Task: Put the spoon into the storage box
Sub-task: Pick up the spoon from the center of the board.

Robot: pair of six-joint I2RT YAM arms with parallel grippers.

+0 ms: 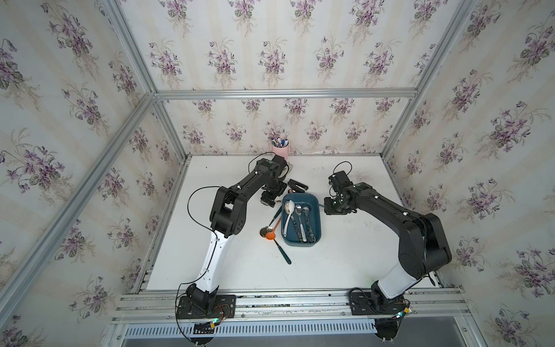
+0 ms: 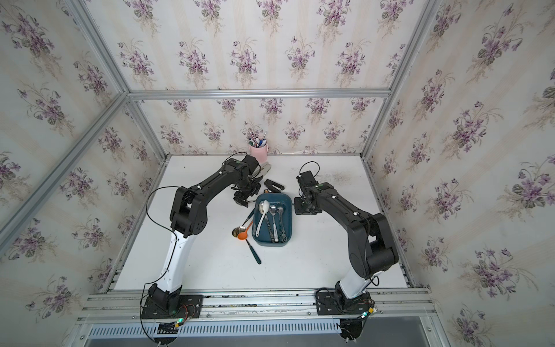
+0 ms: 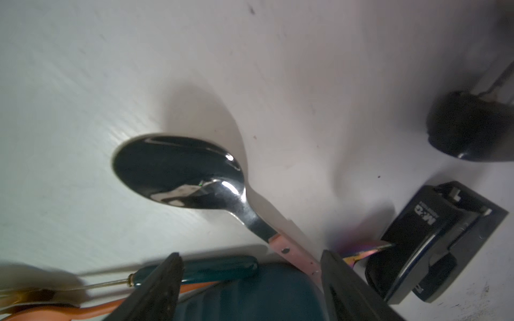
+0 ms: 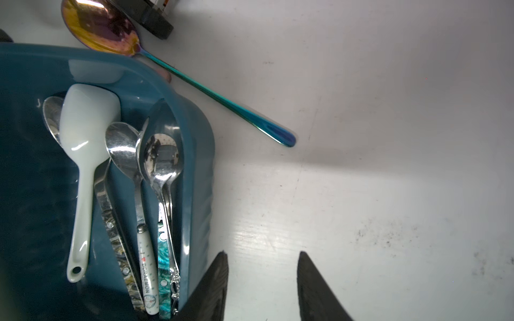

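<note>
The left gripper (image 3: 249, 253) hung with its jaws spread wide, pinching nothing. Below it lay the steel spoon with a pale pink handle (image 3: 180, 169), its handle close against one jaw. The spoon was outside the dark teal plastic storage box (image 3: 264, 294), by the box's far left corner. A black stapler (image 3: 434, 244) sat near. The right gripper (image 4: 262, 253) was spread too and empty, over the white table (image 4: 389, 194) just beside the box's right wall. Inside the box lay a white ceramic spoon (image 4: 83, 139) and several steel ones. An orange plastic spoon (image 1: 270, 236) rested just beside the left wall.
</note>
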